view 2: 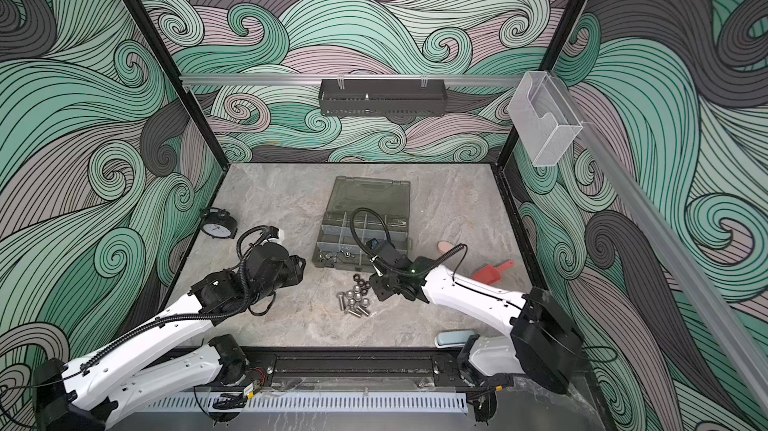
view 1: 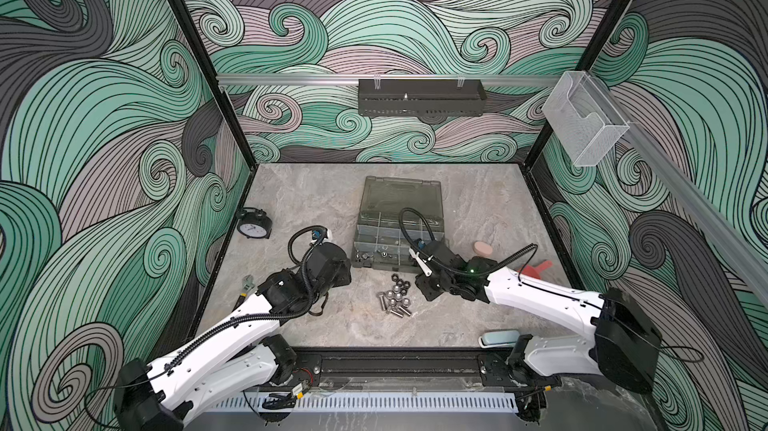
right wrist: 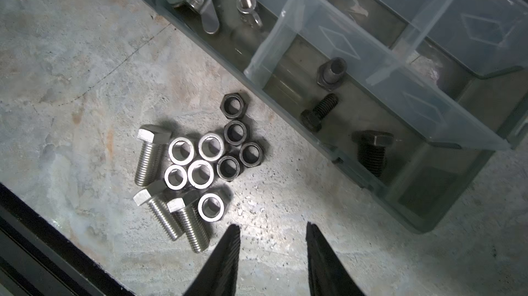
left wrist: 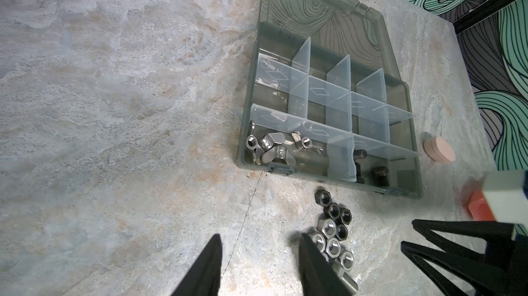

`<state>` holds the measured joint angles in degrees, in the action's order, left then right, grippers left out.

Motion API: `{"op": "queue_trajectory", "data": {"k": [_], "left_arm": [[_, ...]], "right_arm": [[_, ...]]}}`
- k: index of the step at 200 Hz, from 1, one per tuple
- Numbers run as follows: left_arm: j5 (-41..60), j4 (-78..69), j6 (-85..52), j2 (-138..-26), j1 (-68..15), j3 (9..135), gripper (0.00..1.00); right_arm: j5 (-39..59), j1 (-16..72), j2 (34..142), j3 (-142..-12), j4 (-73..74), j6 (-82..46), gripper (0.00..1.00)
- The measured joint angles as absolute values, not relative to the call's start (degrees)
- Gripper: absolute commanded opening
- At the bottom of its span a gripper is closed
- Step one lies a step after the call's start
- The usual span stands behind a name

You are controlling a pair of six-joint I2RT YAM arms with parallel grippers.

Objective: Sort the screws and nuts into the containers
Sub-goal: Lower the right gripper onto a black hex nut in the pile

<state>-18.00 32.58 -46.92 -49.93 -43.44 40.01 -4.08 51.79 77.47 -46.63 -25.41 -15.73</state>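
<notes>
The silver screws (right wrist: 150, 154) and the silver and black nuts (right wrist: 202, 149) are lying in a tight pile on the bench (right wrist: 71, 66), at centre left of the right wrist view, just beside the front wall of the containers (left wrist: 320, 57). Three black screws (right wrist: 318, 111) are sitting in one front compartment, and wing nuts (left wrist: 274, 149) in the neighbouring one. The right hand (right wrist: 273, 226) is hovering spread and empty beside the pile. The left hand (left wrist: 260, 237) is also standing spread, pinching nothing. In a top view a clock (view 1: 254, 224) is standing at the left of the bench.
</notes>
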Motion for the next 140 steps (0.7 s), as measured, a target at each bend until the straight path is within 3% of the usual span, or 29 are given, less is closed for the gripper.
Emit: {"op": "queue_trajectory", "data": {"k": [140], "left_arm": [[-15.59,33.87,-48.53,-48.88,-43.20,38.61,0.46]], "right_arm": [[-4.34,53.76,93.56,-52.07,-19.77,-15.90,0.38]]}}
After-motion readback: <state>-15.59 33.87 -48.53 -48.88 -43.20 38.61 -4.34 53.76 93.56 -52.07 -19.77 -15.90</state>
